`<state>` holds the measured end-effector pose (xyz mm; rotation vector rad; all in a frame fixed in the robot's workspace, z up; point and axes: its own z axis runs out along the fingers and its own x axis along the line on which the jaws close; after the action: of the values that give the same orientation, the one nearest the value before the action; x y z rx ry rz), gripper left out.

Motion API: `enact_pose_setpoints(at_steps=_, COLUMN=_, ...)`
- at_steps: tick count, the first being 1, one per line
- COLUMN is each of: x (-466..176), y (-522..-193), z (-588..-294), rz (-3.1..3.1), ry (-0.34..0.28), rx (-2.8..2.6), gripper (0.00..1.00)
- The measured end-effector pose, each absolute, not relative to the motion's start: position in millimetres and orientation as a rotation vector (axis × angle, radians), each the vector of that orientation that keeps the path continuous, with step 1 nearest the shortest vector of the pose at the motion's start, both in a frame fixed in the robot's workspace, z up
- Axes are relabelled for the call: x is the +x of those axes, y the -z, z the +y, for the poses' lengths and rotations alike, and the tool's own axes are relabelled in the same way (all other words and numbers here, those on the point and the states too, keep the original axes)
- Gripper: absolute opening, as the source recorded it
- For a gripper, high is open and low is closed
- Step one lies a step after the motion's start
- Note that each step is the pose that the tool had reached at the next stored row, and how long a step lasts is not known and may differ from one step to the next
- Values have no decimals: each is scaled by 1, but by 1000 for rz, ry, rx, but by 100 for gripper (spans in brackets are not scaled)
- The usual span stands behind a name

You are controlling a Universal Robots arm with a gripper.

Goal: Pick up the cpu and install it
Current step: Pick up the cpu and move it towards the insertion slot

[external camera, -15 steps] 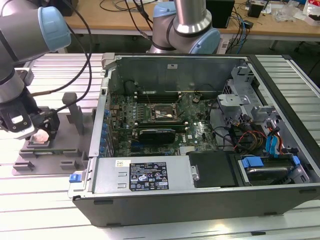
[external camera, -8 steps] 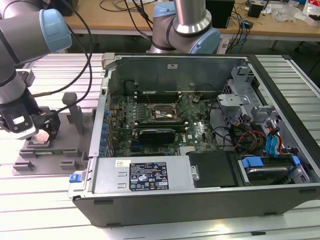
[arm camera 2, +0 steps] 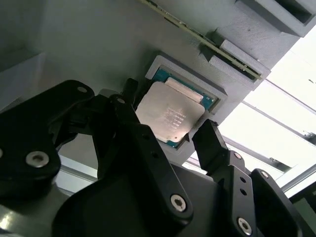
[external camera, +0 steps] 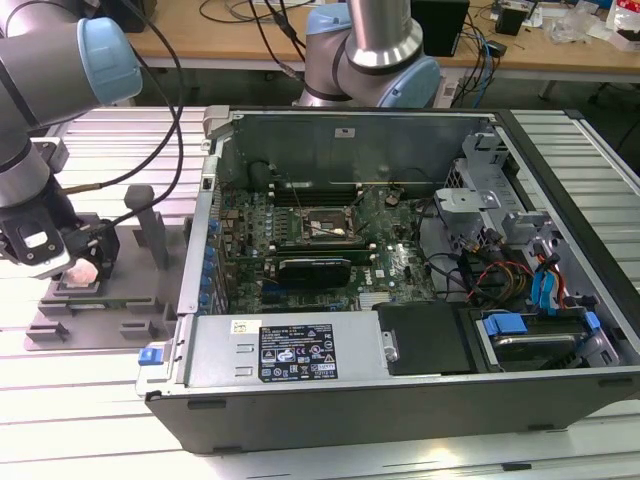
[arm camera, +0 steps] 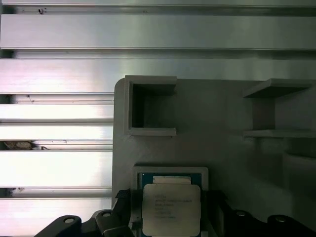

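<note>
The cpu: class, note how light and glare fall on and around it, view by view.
Second wrist view: the cpu has a soft even sheen, the table beyond it is blown out white. First wrist view: the cpu looks pale and glare-free, while the table slats shine brightly.

Faint grey print runs in a few short rows across the metal top of the cpu (arm camera 2: 170, 116) (arm camera: 171, 207) in both wrist views, but the letters are too small to make out. Over in the computer case (external camera: 400, 425), a black label (external camera: 298, 352) with white marks and small symbols sits on the grey metal cover (external camera: 215, 352) along the near edge, and there's a little white sticker (external camera: 243, 326) just beside it. I can't read a word on either.
</note>
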<state>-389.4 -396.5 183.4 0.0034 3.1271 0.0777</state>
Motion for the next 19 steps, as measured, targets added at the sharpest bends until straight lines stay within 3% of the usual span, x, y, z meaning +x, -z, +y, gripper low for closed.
enact_pose_setpoints(at_steps=10, x=-389, y=-189, z=-397, rz=3128, ry=-64, rx=3, gripper=72)
enact_pose_setpoints(at_steps=12, x=-388, y=-189, z=-397, rz=3128, ry=-64, rx=3, gripper=71)
enact_pose_setpoints(at_steps=13, x=-388, y=-189, z=-397, rz=3128, ry=-64, rx=3, gripper=64)
enact_pose_setpoints(at_steps=19, x=-388, y=-188, z=-397, rz=3128, ry=-64, rx=3, gripper=64)
